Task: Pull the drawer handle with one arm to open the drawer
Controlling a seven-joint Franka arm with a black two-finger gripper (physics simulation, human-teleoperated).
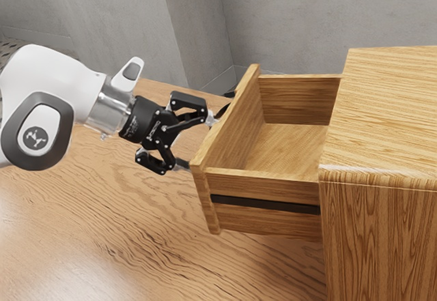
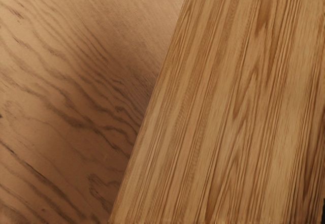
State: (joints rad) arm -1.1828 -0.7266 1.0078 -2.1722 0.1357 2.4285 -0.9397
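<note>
Wooden drawer (image 1: 273, 151) standing well out of cabinet (image 1: 382, 178), bare boards inside. Gripper (image 1: 194, 142) at its front, clamped or spread impossible to tell. Arm emblem (image 1: 31, 136) unreadable.

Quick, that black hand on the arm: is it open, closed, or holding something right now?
Hand: up against the front of the pulled-out drawer; whether it is open, closed or gripping anything cannot be told.

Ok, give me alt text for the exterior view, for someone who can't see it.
The wooden drawer stands pulled well out of its cabinet. The arm's black claw is at the drawer's front, on the exterior view's left, over the wooden table.
</note>
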